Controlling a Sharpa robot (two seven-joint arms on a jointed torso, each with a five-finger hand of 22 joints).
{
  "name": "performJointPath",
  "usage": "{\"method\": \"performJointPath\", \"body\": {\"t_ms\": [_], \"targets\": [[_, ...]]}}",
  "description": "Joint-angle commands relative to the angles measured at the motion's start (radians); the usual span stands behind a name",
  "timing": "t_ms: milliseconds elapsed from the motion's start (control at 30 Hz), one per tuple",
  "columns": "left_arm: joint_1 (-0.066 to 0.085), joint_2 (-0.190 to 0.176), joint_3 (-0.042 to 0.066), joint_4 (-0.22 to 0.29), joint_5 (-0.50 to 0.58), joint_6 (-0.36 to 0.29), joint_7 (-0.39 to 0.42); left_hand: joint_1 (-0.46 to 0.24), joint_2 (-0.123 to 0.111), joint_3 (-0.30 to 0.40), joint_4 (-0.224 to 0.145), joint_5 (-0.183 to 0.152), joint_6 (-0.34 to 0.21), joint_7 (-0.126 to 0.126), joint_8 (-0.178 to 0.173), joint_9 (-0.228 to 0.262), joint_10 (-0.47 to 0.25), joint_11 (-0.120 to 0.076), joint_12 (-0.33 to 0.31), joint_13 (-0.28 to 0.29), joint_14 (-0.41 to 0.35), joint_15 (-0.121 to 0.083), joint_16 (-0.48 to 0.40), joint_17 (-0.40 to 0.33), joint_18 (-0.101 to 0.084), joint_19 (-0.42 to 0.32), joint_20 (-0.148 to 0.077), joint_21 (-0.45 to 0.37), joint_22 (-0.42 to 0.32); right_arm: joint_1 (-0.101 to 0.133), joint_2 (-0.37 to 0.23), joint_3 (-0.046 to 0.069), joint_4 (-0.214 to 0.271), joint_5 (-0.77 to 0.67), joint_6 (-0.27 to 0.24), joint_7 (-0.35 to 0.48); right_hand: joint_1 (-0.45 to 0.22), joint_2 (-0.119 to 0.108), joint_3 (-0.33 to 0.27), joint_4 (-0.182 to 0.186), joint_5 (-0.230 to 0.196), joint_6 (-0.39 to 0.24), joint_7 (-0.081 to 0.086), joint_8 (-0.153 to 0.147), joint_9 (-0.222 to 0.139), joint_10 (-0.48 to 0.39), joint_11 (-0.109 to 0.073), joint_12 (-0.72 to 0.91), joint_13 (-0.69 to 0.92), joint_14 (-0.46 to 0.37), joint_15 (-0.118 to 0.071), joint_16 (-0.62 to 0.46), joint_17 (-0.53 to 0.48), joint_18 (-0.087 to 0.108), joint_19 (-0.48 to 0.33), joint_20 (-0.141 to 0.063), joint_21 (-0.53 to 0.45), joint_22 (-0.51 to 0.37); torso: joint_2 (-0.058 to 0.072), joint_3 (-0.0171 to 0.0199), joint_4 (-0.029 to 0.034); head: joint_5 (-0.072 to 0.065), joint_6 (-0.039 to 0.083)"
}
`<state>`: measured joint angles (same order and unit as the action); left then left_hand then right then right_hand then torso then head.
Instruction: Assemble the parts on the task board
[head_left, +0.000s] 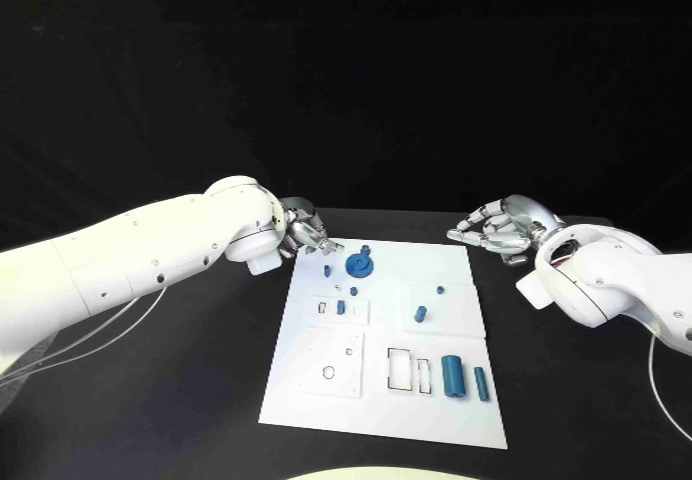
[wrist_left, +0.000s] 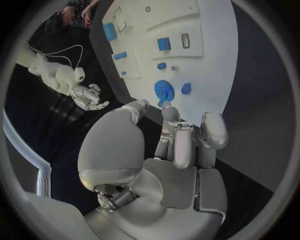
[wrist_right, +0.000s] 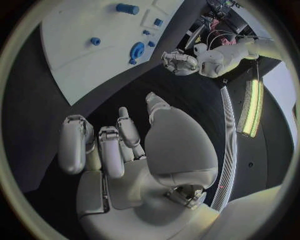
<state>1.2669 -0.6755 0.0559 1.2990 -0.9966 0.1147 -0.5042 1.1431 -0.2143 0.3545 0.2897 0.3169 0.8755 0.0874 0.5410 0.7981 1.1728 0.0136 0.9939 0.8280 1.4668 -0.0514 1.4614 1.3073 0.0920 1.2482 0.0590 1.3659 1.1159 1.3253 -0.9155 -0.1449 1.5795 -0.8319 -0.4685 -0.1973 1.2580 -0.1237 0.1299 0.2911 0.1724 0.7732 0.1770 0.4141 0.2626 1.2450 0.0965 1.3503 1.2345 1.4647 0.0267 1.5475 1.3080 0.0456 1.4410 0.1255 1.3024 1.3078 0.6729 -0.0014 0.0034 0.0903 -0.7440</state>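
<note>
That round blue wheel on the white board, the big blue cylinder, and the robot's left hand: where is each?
round blue wheel (head_left: 359, 265), head view, its disc face.
big blue cylinder (head_left: 453, 376), head view, middle of its side.
left hand (head_left: 306, 234), head view, the silver fingers.

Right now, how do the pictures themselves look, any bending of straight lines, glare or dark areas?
Head view: the white board is evenly lit against a black table and dark background, its edges straight. Left wrist view: fisheye bends the board's edges, with soft highlights on the left hand. Right wrist view: same bending, with a bright strip of light at one side.
</note>
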Motion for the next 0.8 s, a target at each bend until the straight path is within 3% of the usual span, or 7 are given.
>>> {"method": "performJointPath", "body": {"t_ms": [33,400,467,800], "targets": [[0.003,0.021,-0.002,-0.037,-0.053,0.08,0.014,0.008,0.001,-0.009,0.002,0.004,-0.005,0.001,-0.005,-0.002,-0.006,0.001,-0.003,-0.003,0.032,0.007,-0.004,0.066,0.009,-0.005,0.002,-0.005,-0.006,0.0,0.0,0.0,0.001,-0.013,0.007,0.002,-0.009,-0.003,-0.004,0.001,-0.005,-0.009,-0.001,0.004,-0.001,-0.003,-0.001,-0.005,0.0,0.089,-0.007,-0.004,0.191,0.016,-0.004,-0.002,-0.002,0.105,0.002,-0.0009,-0.0009,0.003,0.0],[0.002,0.09,-0.025,-0.16,-0.074,0.122,0.003,-0.016,0.007,-0.026,0.005,-0.002,0.0,0.004,-0.007,-0.008,-0.006,0.005,0.004,-0.002,0.031,0.011,-0.003,0.066,0.009,-0.004,0.008,-0.006,-0.003,0.0,-0.003,0.0,0.001,-0.018,0.007,0.003,-0.008,-0.001,-0.005,0.0,-0.004,-0.009,-0.001,0.004,-0.001,-0.003,-0.001,-0.005,0.0,0.088,-0.007,-0.004,0.191,0.016,-0.004,-0.002,-0.003,0.104,0.001,0.0,-0.0004,0.004,-0.007],[0.002,0.099,-0.027,-0.175,-0.074,0.119,0.003,-0.022,0.009,-0.03,0.005,-0.003,0.001,0.004,-0.007,-0.01,-0.007,0.005,0.005,-0.004,0.03,0.011,-0.003,0.066,0.009,-0.004,0.009,-0.006,-0.003,0.0,-0.003,0.0,0.0,-0.019,0.006,0.003,-0.008,-0.001,-0.005,0.0,-0.004,-0.009,-0.001,0.005,-0.001,-0.003,-0.001,-0.006,0.0,0.088,-0.007,-0.004,0.191,0.016,-0.004,-0.002,-0.003,0.104,0.001,-0.0011,-0.0009,0.004,-0.009],[0.002,0.121,-0.03,-0.214,-0.061,0.168,-0.003,-0.037,0.014,-0.042,0.005,-0.009,0.007,0.002,-0.005,-0.012,-0.001,0.004,0.016,0.004,0.031,0.011,0.0,0.069,0.007,0.003,0.01,-0.003,0.006,0.0,-0.002,0.0,-0.003,-0.02,0.006,0.003,-0.008,-0.001,-0.005,0.0,-0.004,-0.009,-0.001,0.005,-0.001,-0.003,-0.001,-0.006,0.0,0.088,-0.007,-0.004,0.191,0.016,-0.004,-0.002,-0.003,0.104,0.0,0.0015,0.0006,0.002,-0.015]]}}
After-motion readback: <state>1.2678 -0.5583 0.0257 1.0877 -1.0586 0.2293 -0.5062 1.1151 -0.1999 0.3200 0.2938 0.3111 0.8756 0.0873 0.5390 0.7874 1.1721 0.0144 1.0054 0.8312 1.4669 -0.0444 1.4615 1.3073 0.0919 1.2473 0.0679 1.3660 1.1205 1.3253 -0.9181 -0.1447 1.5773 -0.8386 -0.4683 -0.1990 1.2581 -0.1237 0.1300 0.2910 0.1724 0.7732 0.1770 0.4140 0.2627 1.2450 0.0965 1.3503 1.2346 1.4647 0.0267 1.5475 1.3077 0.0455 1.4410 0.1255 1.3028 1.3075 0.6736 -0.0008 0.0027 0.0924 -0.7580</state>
